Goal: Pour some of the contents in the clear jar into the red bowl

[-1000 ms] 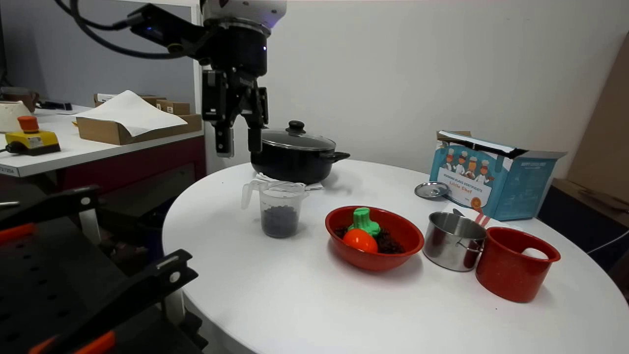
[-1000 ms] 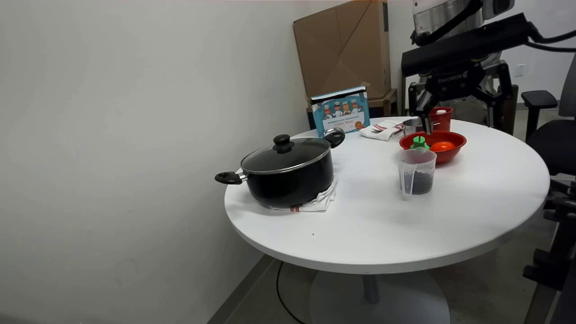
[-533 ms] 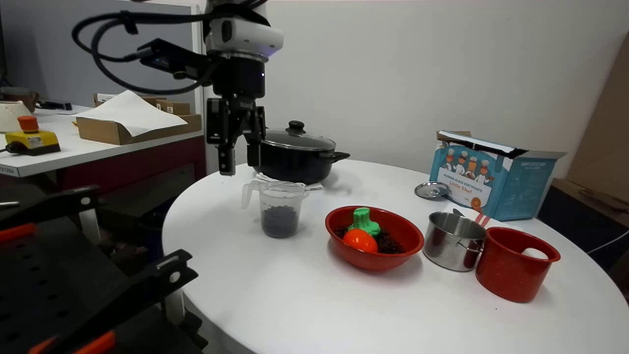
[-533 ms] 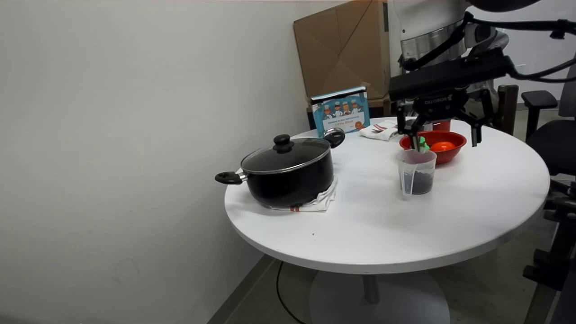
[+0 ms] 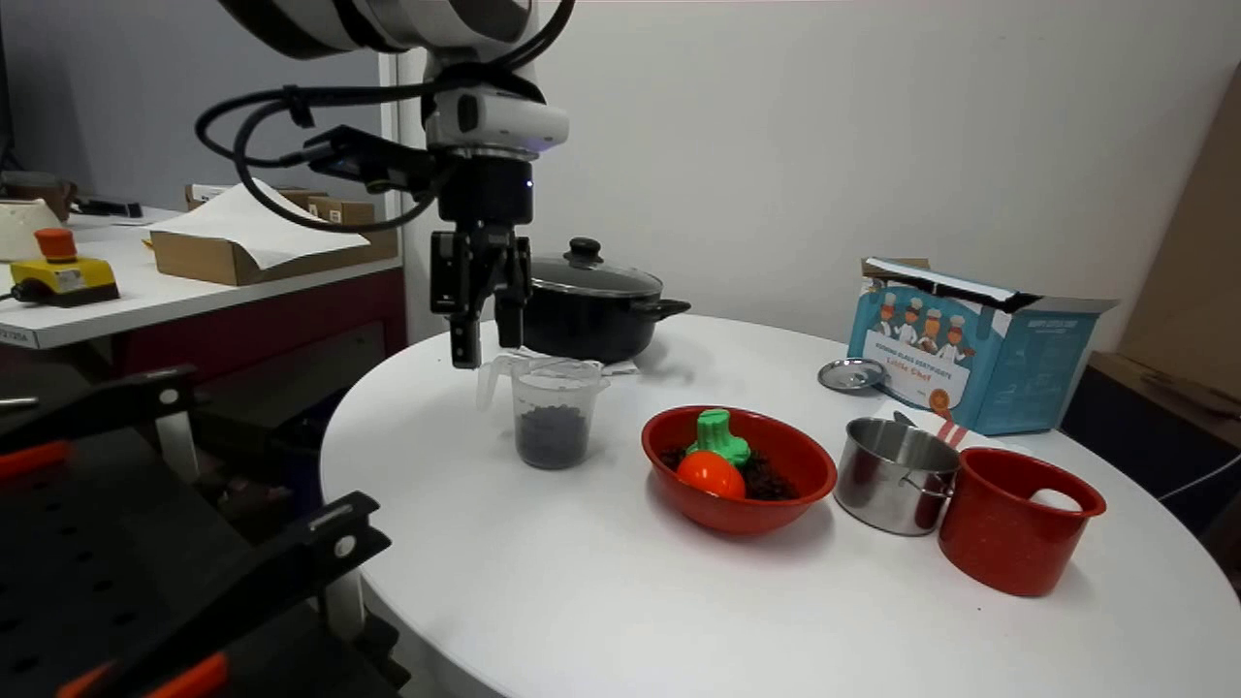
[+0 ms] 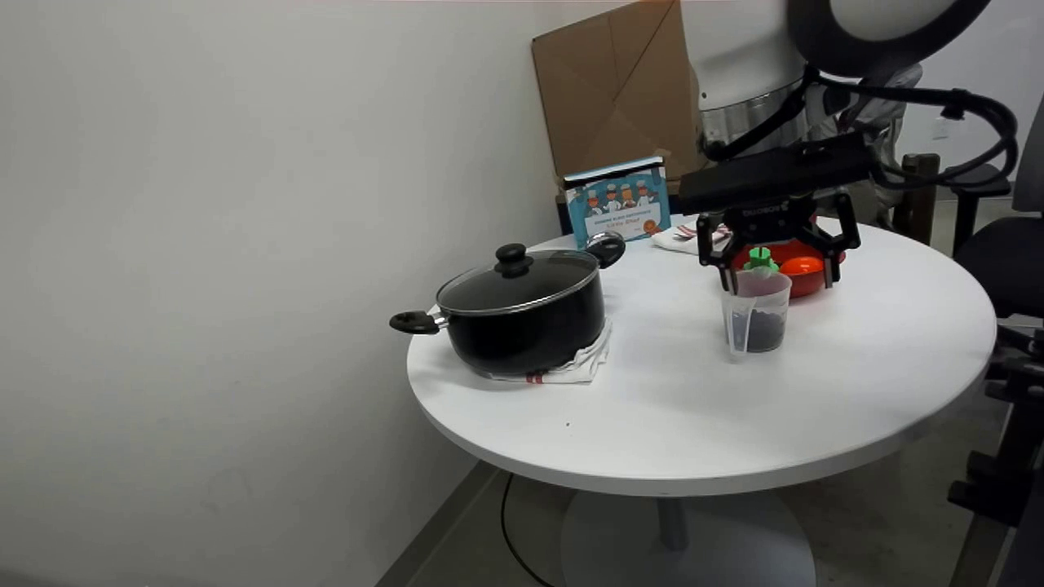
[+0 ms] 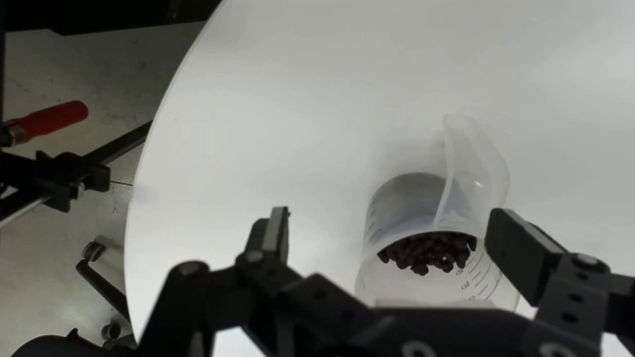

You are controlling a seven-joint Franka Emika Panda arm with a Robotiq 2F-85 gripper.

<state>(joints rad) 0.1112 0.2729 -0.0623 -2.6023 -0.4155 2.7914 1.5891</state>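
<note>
- Clear jar [image 5: 557, 397], 1: upright on the round white worktop [image 5: 582, 582], near the red bowl [image 5: 732, 521] but apart from it; long axis vertical, wide mouth facing up.
- Jar handle [image 7: 478, 163], 1: on the flank turned away from the red bowl; it runs toward the upper edge of the wrist view.
- Spout [image 5: 602, 382], 1: opposite the jar handle, pointing roughly toward the red bowl.
- Contents [image 7: 429, 250]: small dark pellets, lying in the lower part of the clear jar.
- Red bowl, 1: wide, shallow, upright; holding 1 green piece [image 5: 717, 438], 1 round orange piece [image 5: 712, 475] and dark brown shreds [image 5: 766, 481].
- Pincer [image 6: 780, 281], 1: released, its 2 fingers [image 7: 521, 255] well parted and pointing down; near the clear jar, which shows largely between them in the wrist view. Contact with the clear jar cannot be told.
- Metal cup [image 5: 877, 490], 1: upright, between the red bowl and the red cup [image 5: 1008, 538].
- Red cup, 1: deep, upright, 1 white item [image 5: 1055, 500] inside.
- Black pot [image 6: 526, 334], 1: lidded, standing on a white cloth [image 6: 575, 371] with red stripes.
- Blue box [image 5: 1028, 378], 1: standing beyond the metal cup in an exterior view, small metal lid [image 5: 853, 374] just beside it.
</note>
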